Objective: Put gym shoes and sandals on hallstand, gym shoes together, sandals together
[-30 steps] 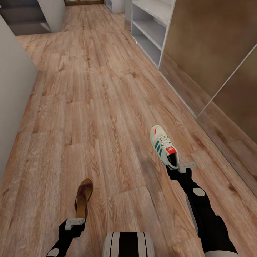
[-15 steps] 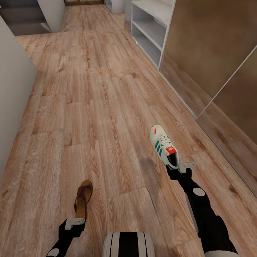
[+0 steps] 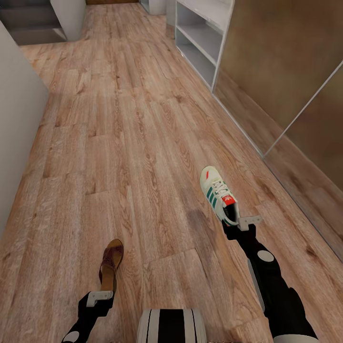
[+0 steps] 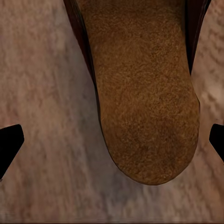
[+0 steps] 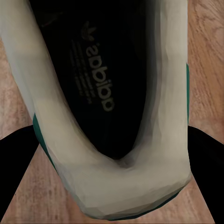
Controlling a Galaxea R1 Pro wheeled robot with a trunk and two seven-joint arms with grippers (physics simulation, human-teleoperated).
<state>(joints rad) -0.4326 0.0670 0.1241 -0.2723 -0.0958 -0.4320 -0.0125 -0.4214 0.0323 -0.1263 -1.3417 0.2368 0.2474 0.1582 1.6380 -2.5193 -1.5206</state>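
— What do we have in the corridor, over the light brown wood-plank floor (image 3: pixel 119 143)?

— We see both arms stretched forward, only the right one carrying footwear. Our right tool (image 3: pixel 237 223) is closed on the heel of a white lace-up sneaker with teal-green side stripes and a red-orange tongue (image 3: pixel 217 193); the shoe juts out ahead of that tool, toe pointing away. In the right wrist view the sneaker's pale heel collar (image 5: pixel 112 186) sits squeezed between the two dark fingers (image 5: pixel 205 154).

— And the left?

— Our left tool (image 3: pixel 101 296) is open around the heel end of a dark brown leather open sandal with a lighter footbed (image 3: pixel 111 263), which likewise extends ahead of it. In the left wrist view the suede-like footbed (image 4: pixel 144 93) lies between the black fingertips (image 4: pixel 9 144), with a gap on either side.

— Where is the rack?

— The pale grey shelf unit with two low open shelves (image 3: pixel 200 38) stands far ahead of our right tool, against the brown wall (image 3: pixel 281 62).
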